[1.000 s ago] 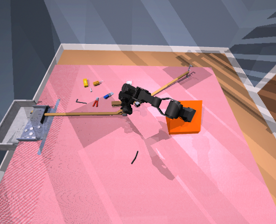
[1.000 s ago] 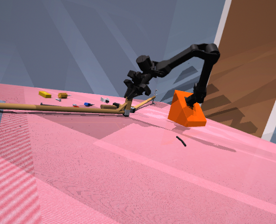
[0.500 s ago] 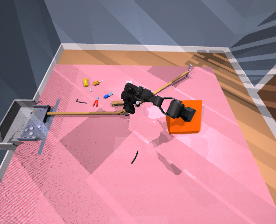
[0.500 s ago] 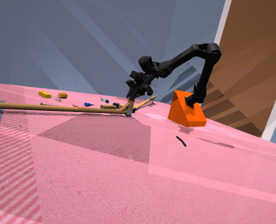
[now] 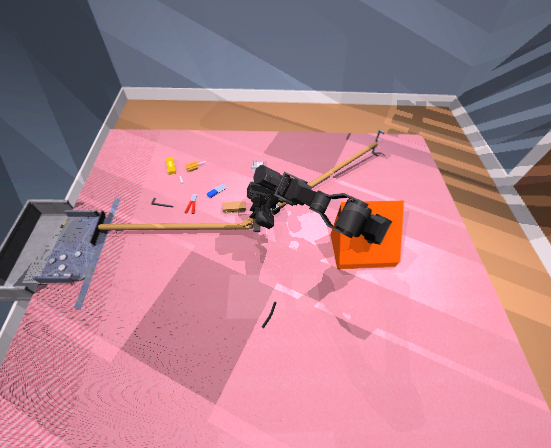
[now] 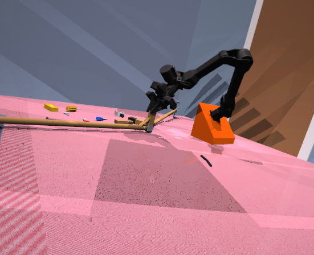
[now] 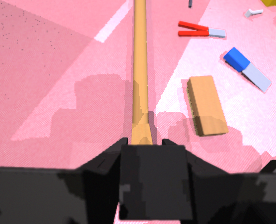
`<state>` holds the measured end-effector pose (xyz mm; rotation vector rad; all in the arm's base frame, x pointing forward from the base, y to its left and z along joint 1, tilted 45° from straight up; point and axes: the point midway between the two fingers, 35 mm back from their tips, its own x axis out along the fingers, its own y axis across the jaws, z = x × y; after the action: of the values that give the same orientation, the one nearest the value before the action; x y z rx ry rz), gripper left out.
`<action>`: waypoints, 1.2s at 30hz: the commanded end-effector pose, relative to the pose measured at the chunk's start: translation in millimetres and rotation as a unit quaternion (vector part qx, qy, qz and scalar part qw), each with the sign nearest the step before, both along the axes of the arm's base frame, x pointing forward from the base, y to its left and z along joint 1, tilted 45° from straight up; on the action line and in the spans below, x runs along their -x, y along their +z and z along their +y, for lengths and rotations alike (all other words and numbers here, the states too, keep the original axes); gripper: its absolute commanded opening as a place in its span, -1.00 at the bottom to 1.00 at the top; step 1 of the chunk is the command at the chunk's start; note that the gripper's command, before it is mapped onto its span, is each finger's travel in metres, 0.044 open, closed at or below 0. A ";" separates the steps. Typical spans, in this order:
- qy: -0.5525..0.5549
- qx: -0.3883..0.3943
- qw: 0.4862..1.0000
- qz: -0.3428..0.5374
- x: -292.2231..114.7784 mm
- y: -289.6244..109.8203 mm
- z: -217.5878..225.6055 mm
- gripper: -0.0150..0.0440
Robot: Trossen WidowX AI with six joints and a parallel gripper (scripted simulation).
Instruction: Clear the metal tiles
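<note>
1. We are seeing the gripper (image 5: 258, 223) clenched around the near end of the long scraper (image 5: 174, 226), whose tan handle is running straight out toward the steel bench plate (image 5: 79, 227).
2. The scraper's dark blade (image 5: 96, 228) is sitting over the plate's near edge, and the handle is lying low over the pink table (image 5: 297, 360).
3. Several small round metal tiles (image 5: 63, 257) are lying on the plate, clustered in its lower part near the catch box (image 5: 7, 250), which is standing at the plate's far end.
4. Beside the gripper we are noticing a wooden block (image 7: 206, 105), a blue and white tool (image 7: 247, 68) and red pliers (image 7: 199, 31).
5. A second long pole (image 5: 347, 161) is lying behind the arm, near the orange base (image 5: 389, 252).
6. We are finding no readable writing, labels or brands on anything.
</note>
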<state>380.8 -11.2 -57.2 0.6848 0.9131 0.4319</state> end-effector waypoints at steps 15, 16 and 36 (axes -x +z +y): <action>-0.003 0.000 1.000 -0.007 18.6 3.5 -3.0 -0.49; -0.003 0.000 1.000 -0.007 19.6 3.6 -2.9 -0.49; -0.004 0.000 1.000 -0.007 40.2 5.5 -0.5 -0.49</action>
<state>343.2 -9.9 -55.4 0.6886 0.9108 0.4275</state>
